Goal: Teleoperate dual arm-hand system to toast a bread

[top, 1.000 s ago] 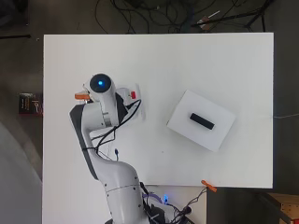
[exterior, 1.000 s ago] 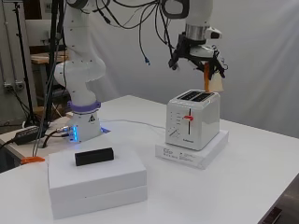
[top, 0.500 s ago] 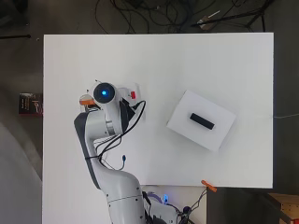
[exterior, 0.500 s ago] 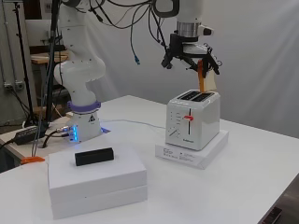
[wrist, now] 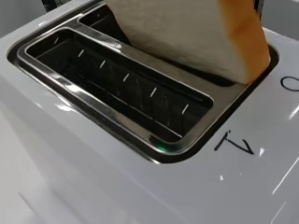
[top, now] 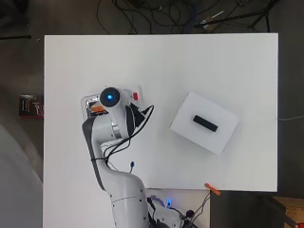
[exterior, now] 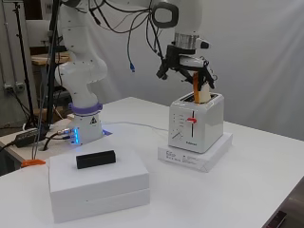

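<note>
I have the black and white hand (exterior: 186, 68) directly above the white two-slot toaster (exterior: 195, 122), fingers curled round the pale, brown-crusted slice of bread (exterior: 201, 89). The slice stands upright with its lower edge just above one slot — the wrist view shows it over the slot (wrist: 212, 77) while the neighbouring slot (wrist: 126, 88) is bare metal. The toaster sits on a flat white box (exterior: 195, 152) on the white tabletop (top: 190, 66). Well apart lies another white box (exterior: 97, 183) carrying a small black block (exterior: 96, 159).
</note>
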